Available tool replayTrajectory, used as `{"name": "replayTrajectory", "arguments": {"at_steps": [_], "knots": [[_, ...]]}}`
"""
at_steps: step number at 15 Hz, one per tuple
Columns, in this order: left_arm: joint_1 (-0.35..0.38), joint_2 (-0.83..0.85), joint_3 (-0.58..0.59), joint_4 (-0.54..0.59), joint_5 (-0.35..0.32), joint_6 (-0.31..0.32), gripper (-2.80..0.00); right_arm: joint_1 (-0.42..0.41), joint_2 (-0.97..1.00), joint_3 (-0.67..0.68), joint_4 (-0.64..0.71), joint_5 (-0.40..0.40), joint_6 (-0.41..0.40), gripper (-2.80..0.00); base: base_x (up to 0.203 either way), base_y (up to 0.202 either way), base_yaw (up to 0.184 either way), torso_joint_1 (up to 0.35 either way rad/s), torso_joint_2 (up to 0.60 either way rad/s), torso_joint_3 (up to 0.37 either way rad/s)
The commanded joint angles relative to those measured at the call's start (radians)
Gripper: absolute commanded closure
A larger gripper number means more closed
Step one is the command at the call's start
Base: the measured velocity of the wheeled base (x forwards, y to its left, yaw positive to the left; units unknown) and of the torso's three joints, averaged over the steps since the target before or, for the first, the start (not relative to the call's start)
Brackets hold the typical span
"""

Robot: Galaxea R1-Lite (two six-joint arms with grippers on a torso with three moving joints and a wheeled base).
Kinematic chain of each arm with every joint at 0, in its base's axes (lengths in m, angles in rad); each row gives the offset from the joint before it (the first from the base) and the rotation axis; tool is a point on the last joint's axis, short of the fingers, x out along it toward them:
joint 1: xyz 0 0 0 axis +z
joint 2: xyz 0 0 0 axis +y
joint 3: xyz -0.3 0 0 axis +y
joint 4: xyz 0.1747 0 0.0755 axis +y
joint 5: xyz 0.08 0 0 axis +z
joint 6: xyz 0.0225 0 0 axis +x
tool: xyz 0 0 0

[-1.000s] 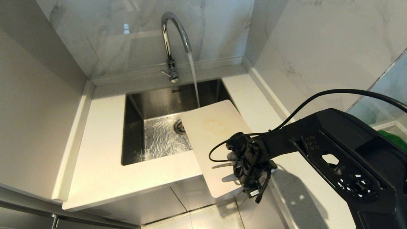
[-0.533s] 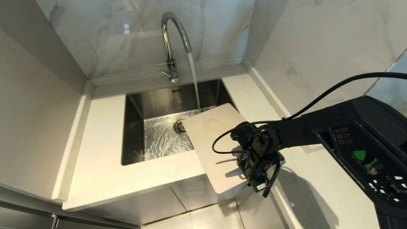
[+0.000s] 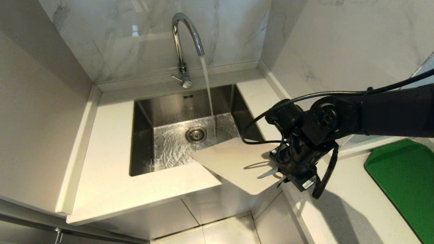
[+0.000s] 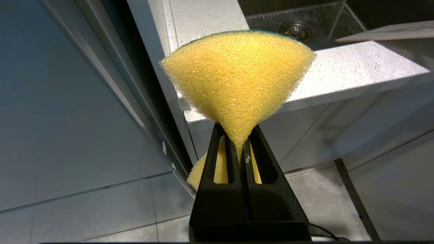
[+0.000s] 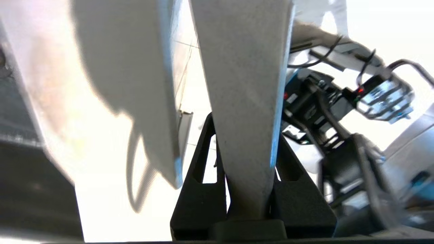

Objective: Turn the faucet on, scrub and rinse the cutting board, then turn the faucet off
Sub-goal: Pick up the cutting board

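Observation:
The chrome faucet stands behind the sink with water running from its spout onto the sink floor, just past the board's far edge. The off-white cutting board hangs tilted over the sink's near right corner and the counter's front edge. My right gripper is shut on its right-hand edge; in the right wrist view the board fills the gap between the jaws of the gripper. My left gripper hangs low in front of the cabinet, shut on a yellow sponge.
The steel sink has a round drain and a wet floor. White counter surrounds it, with marble walls behind and to the right. A green tray lies on the counter at the far right.
My right arm swung right and drew the board with it, out from under the stream and flatter. The water now falls straight into the sink. The green tray has come into sight.

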Motion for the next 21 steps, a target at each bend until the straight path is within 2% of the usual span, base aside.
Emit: {"name": "replayTrajectory", "arguments": {"at_steps": [1, 6, 8, 10, 12, 14, 18, 21], "knots": [[0.0, -0.003, 0.0, -0.001, 0.0, 0.001, 0.0, 0.001, -0.115, -0.015, 0.019, 0.002, -0.12, 0.0, 0.0, 0.0, 0.0, 0.0, 0.0, 0.0], [0.0, -0.003, 0.001, -0.001, 0.0, 0.0, 0.0, 0.0, -0.205, -0.045, -0.001, -0.019, -0.483, 0.0, 0.0, 0.0, 0.0, 0.0, 0.0, 0.0], [0.0, -0.003, 0.0, -0.001, 0.0, 0.0, 0.0, -0.005, -0.223, -0.048, -0.078, -0.064, -0.637, 0.0, 0.0, 0.0, 0.0, 0.0, 0.0, 0.0], [0.0, -0.003, 0.0, -0.001, 0.0, 0.0, 0.0, -0.014, -0.228, -0.051, -0.201, -0.072, -0.761, 0.0, 0.0, 0.0, 0.0, 0.0, 0.0, 0.0], [0.0, -0.003, 0.0, -0.001, 0.0, 0.0, 0.0, -0.025, -0.219, -0.069, -0.24, -0.072, -0.814, 0.0, 0.0, 0.0, 0.0, 0.0, 0.0, 0.0], [0.0, -0.003, 0.0, -0.001, 0.0, 0.0, 0.0, -0.034, -0.212, -0.085, -0.242, -0.058, -0.819, 0.0, 0.0, 0.0, 0.0, 0.0, 0.0, 0.0], [0.0, -0.003, 0.0, -0.001, 0.0, 0.0, 0.0, -0.081, -0.23, -0.104, -0.252, 0.031, -0.916, 0.0, 0.0, 0.0, 0.0, 0.0, 0.0, 0.0], [0.0, -0.003, 0.001, -0.001, 0.0, 0.0, 0.0, -0.091, -0.229, -0.169, -0.254, 0.043, -0.919, 0.0, 0.0, 0.0, 0.0, 0.0, 0.0, 0.0]]}}
